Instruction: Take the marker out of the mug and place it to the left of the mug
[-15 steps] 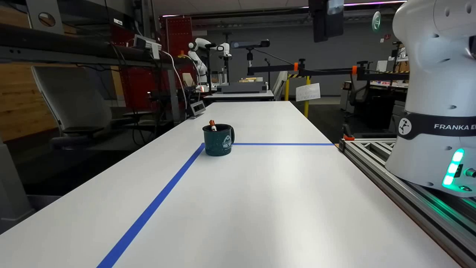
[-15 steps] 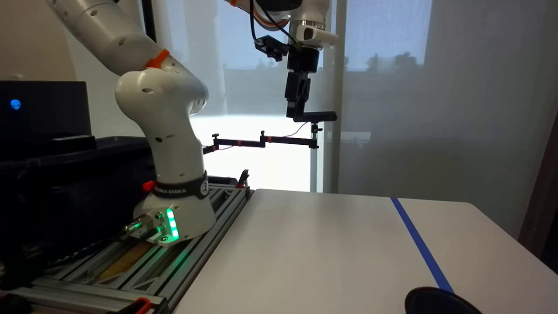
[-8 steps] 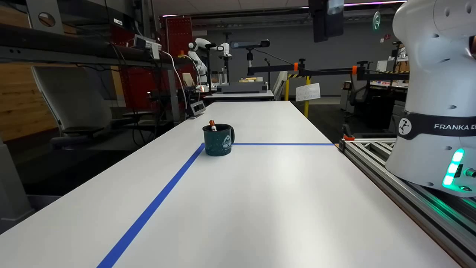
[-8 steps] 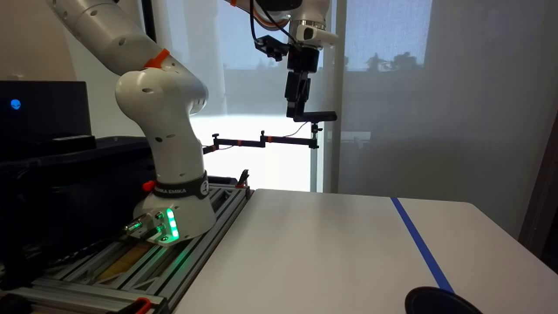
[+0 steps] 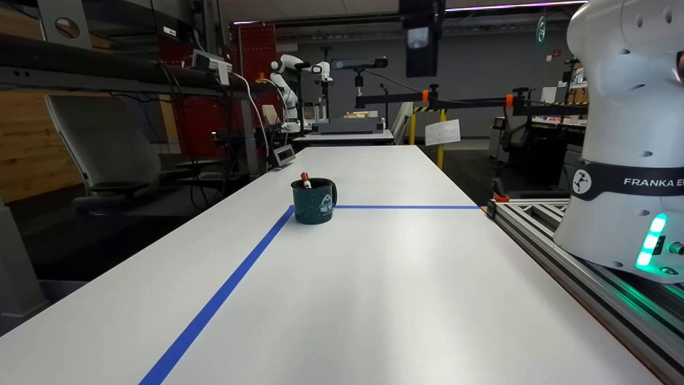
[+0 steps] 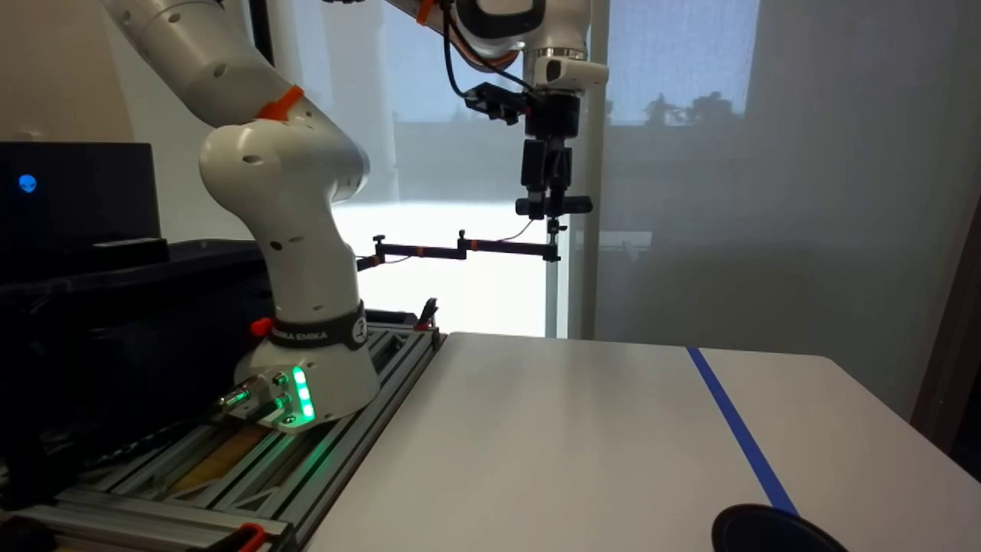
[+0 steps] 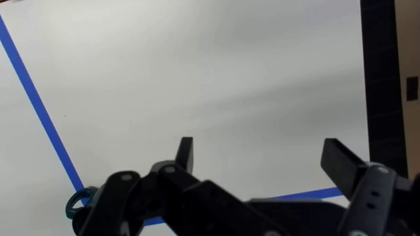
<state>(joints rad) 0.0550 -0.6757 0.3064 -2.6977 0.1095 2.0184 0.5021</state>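
Observation:
The teal-green mug (image 5: 312,206) stands upright on the white table by the corner of two blue tape lines. The marker (image 5: 305,179) leans inside it, its orange-red end above the rim. In an exterior view only the mug's dark rim (image 6: 774,529) shows at the bottom edge, with no marker visible. In the wrist view the mug's handle (image 7: 74,203) shows at lower left; the rest is mostly hidden behind a finger, and the marker is hidden. My gripper (image 7: 258,146) is open and empty. It hangs high above the table, pointing down, in both exterior views (image 5: 422,67) (image 6: 546,208), well apart from the mug.
Blue tape lines (image 5: 216,297) run along and across the white table (image 5: 406,299). A small grey device (image 5: 284,155) sits at the far table edge. A camera on a jointed stand (image 6: 506,247) is beyond the table's end. The arm's base rail (image 5: 566,267) runs along one side.
My gripper has moved slightly lower and turned about its vertical axis. It shifted left in an exterior view and right in another. The mug and marker have not moved.

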